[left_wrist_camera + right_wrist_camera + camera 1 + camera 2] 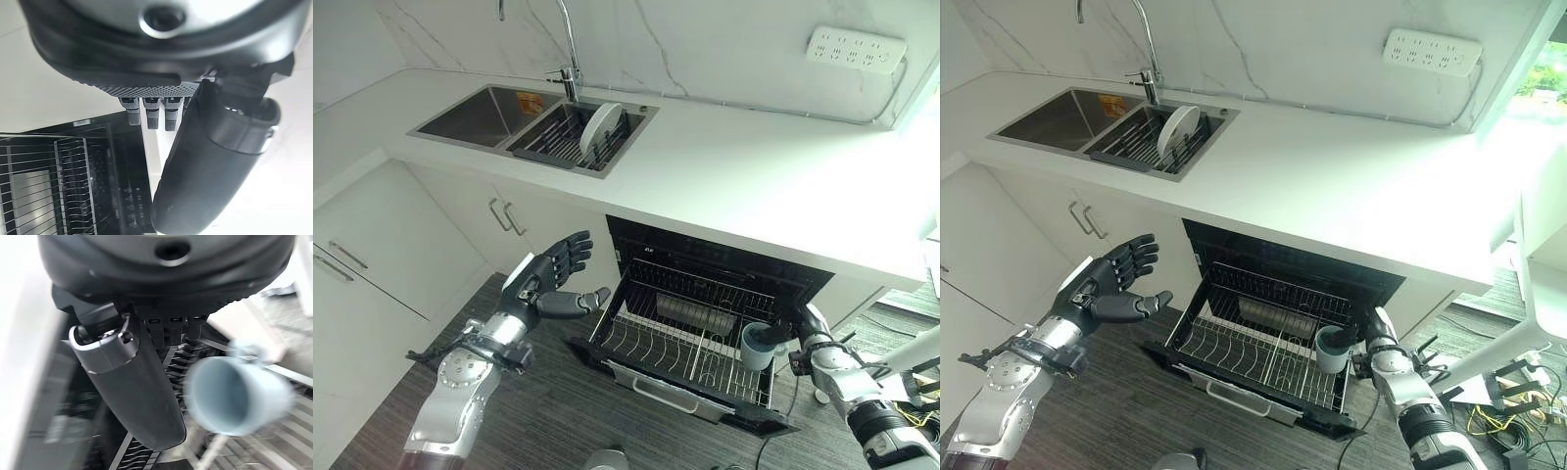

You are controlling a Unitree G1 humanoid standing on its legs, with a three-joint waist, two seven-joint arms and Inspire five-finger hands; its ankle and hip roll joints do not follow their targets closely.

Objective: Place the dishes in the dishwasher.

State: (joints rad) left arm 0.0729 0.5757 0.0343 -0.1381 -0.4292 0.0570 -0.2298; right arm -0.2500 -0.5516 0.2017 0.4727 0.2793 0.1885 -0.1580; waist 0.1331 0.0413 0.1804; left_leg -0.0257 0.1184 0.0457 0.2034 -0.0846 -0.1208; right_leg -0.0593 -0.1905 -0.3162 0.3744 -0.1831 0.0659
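1. Two hands flank the open dishwasher [705, 257], which sits under the white counter [754, 166] with its wire rack [690, 338] pulled out over the lowered door [675, 387].
2. The left hand [548, 279] hangs in the air off the rack's left side, near it but apart, with fingers spread and relaxed and the thumb pointing toward the rack; it holds nothing.
3. In the left wrist view the thumb [210, 161] stands straight beside the row of fingertips [151, 115], with the rack's wires beyond them.
4. The right hand [815, 345] is at the rack's right end, just beside a pale blue cup [759, 345] that stands upright, mouth up, in the rack's right front part.
5. From the head views I cannot tell whether the hand touches the cup.
6. In the right wrist view the cup [234, 396] lies past the straight thumb [132, 387] and short fingertips [176, 330], with a gap between thumb and cup; nothing curls round it, so the hand looks relaxed and unclenched.
7. A white plate [600, 129] stands on edge in the dark drying rack [558, 142] set in the right basin of the steel sink [475, 116], below the faucet [570, 69] and well apart from both hands.
8. A white power strip [857, 49] is fixed to the marble wall.
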